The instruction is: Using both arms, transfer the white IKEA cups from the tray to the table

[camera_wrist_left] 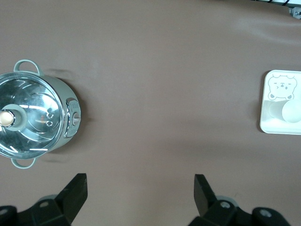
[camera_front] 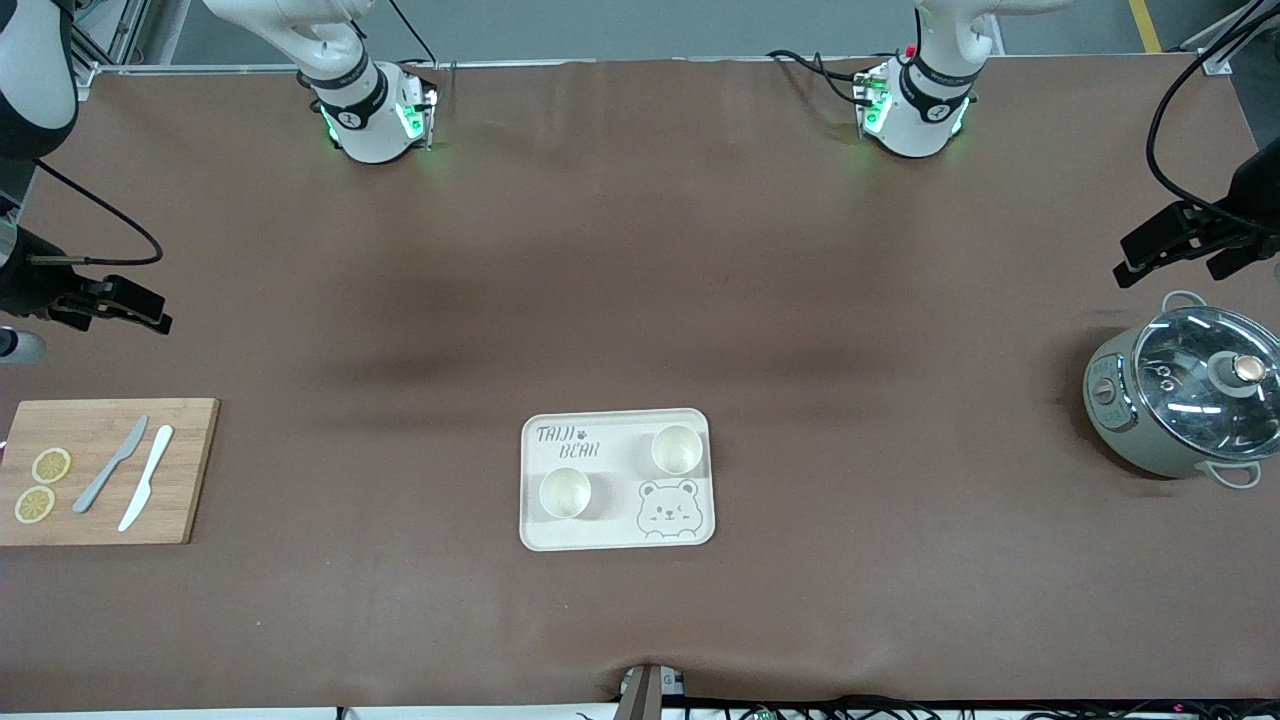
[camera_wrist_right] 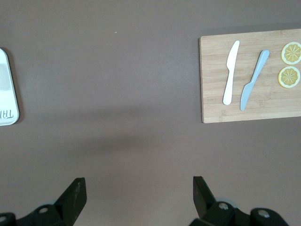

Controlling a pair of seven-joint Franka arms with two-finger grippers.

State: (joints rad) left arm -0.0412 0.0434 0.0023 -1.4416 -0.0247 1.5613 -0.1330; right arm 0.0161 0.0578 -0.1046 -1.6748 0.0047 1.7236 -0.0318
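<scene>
With both small cream-white handleless cups (camera_front: pixel 565 493) (camera_front: pixel 676 449) loose on the cream rounded-rectangle bear tray (camera_front: pixel 617 533), the left gripper (camera_front: pixel 1165 247) and right gripper (camera_front: pixel 120 303), fingers spread and empty over bare table ends, could tip one by clipping its rim.

Robot lab, staged as a kitchen. My two arms are bolted by green-lit bases (camera_front: pixel 375 120) to a big desk (camera_front: pixel 640 300) under a plain brown sheet, cables (camera_front: pixel 820 65) trailing off the edges and along the front, metal frame rail at the corners. Props are kitchen stuff: wooden cutting board (camera_front: pixel 100 470) with lemon slices (camera_front: pixel 42 485) (look fake) and two knives (camera_front: pixel 130 475), a glass-lidded pot (camera_front: pixel 1185 400), a bear-print tray (camera_front: pixel 617 480). Grey floor past the desk.
</scene>
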